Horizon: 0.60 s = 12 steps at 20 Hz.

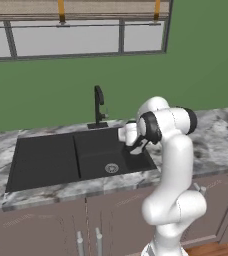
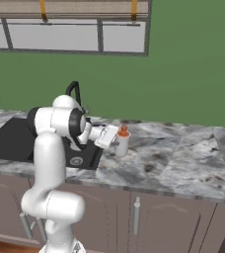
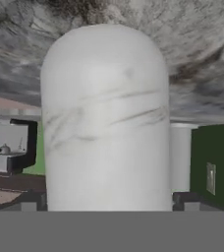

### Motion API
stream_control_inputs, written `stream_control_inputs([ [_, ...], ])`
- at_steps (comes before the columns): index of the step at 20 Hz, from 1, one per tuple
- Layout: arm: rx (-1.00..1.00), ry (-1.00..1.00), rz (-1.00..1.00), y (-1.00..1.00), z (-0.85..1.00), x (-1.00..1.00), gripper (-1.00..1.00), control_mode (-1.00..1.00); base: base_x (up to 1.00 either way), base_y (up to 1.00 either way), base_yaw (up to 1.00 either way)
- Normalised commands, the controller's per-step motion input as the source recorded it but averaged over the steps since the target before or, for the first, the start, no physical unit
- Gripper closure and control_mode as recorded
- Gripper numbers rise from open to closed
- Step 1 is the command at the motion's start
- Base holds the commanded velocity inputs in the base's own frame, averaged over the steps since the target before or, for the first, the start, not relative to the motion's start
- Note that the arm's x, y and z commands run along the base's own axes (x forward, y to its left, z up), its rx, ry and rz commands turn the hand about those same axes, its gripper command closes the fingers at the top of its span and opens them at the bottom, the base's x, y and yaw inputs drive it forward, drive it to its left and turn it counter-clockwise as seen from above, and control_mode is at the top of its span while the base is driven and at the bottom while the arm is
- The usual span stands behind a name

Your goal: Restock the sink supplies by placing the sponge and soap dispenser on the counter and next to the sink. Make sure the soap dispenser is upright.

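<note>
Soap dispenser (image 2: 121,142): we see it upright on the counter (image 2: 183,158) — just off the sink's (image 1: 61,157) right edge.
Gripper (image 2: 115,140): jaws wide — flanking the bottle.

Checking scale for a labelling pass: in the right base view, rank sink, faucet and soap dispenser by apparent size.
1. sink, partly behind the arm
2. faucet, partly hidden, so unsure
3. soap dispenser
</note>
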Motion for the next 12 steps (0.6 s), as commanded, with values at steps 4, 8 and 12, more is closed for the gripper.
stream_control_inputs([
  [4,0.0,0.19,0.16,0.0,-0.15,0.53,1.0,-1.0,0.0,0.0,0.0],
  [8,0.0,0.05,0.15,0.02,-0.35,0.39,1.0,-1.0,0.0,0.0,0.0],
  [12,0.0,-0.14,0.04,0.22,-0.51,-0.04,1.0,-1.0,0.0,0.0,0.0],
])
